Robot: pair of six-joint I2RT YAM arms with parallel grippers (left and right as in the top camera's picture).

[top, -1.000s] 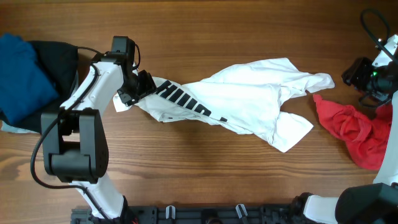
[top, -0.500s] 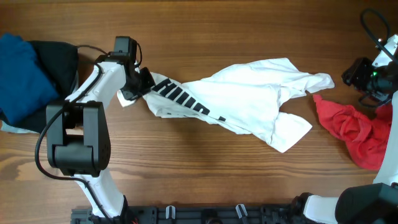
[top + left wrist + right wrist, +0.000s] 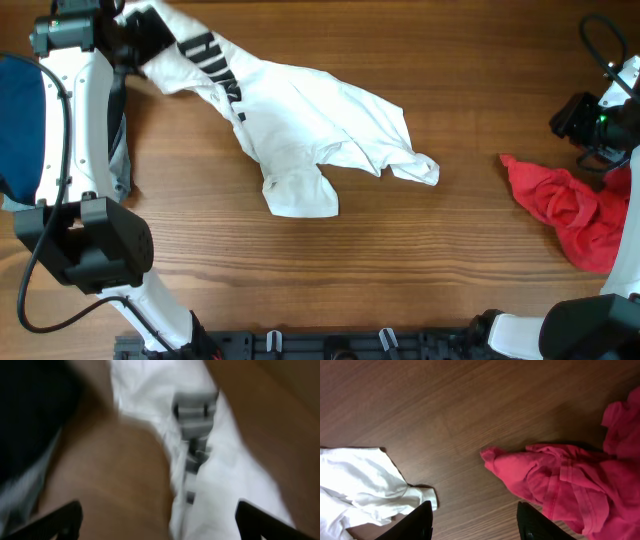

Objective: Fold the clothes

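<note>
The white T-shirt [image 3: 300, 120] lies on the bench [image 3: 330, 290] as a long, crumpled band. It runs from the far left corner of the bench diagonally to about the middle of the bench. The end with the black lettering [image 3: 205, 55] is at the far left corner, and it looks raised from the bench surface there. The other end spreads out near the middle of the bench, with one flap [image 3: 300, 192] pointing to the near edge.

The left claw [image 3: 158, 506] is at this far left corner, over the lettered end. Its wrist view is much blurred, but the two fingers [image 3: 65, 520] stand wide apart at both sides and the cloth passes between them without being pinched, so the claw is open. The left arm [image 3: 75, 120] reaches along the left edge of the bench.

The red garment [image 3: 565, 210] lies in a heap at the right edge of the bench, well apart from the T-shirt. The right claw [image 3: 474, 510] hangs over the right edge, a little farther than the red heap. Its fingers are apart, with only bare wood between them; it holds nothing.

A blue cloth [image 3: 18, 120] lies at the left edge of the bench, with a dark cloth [image 3: 30, 415] just beside it.
</note>
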